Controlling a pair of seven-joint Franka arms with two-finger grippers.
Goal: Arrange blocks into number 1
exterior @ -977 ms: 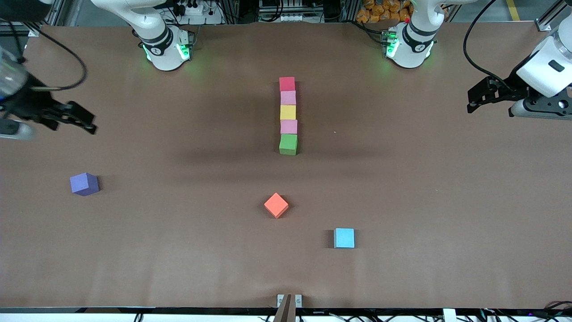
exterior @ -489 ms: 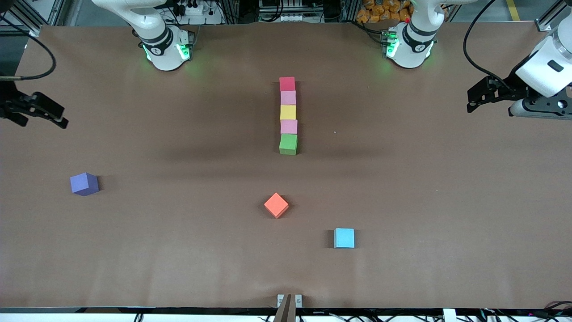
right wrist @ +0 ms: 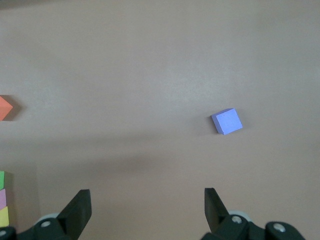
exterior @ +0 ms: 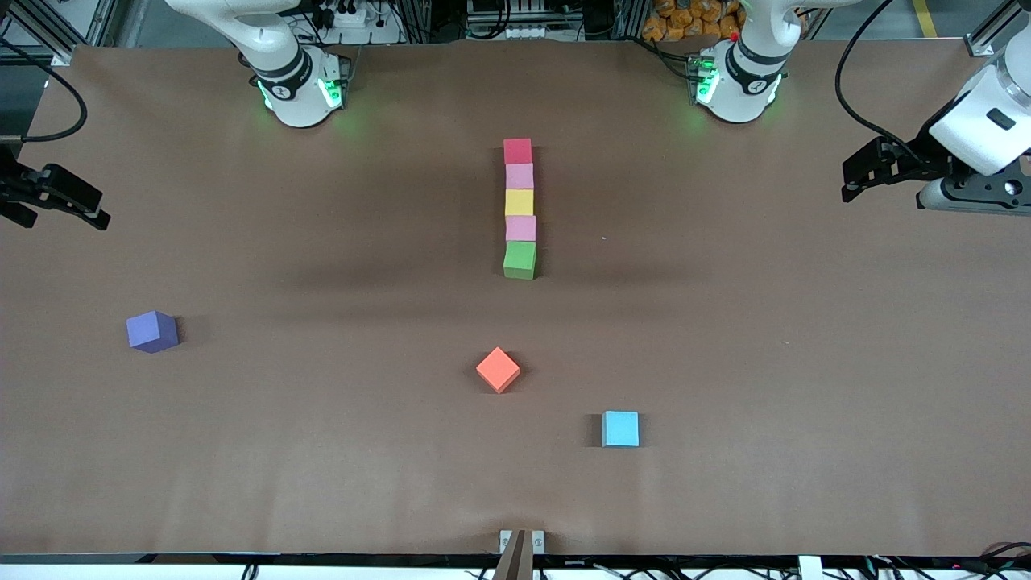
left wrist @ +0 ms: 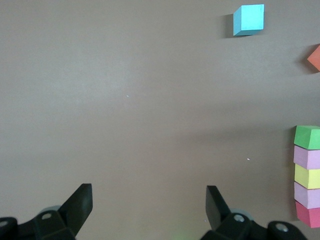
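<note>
Five blocks lie touching in one straight line at the table's middle: red (exterior: 518,151) closest to the robots' bases, then pink (exterior: 519,176), yellow (exterior: 519,201), pink (exterior: 520,228) and green (exterior: 519,259) nearest the front camera. The left wrist view shows the same line, from green (left wrist: 307,137) to red (left wrist: 307,214). My left gripper (exterior: 855,182) (left wrist: 148,192) hangs open and empty over the left arm's end of the table. Over the right arm's end, my right gripper (exterior: 90,208) (right wrist: 146,196) is open with nothing between its fingers. Both are well away from the line.
A purple cube (exterior: 151,331) (right wrist: 227,121) sits toward the right arm's end. An orange cube (exterior: 498,370), turned diagonally, and a light blue cube (exterior: 621,428) lie nearer the front camera than the line. Brown paper covers the table (exterior: 765,338).
My right gripper has drawn back toward the right arm's end of the table and now sits at its edge. The left gripper and all cubes have stayed put.
</note>
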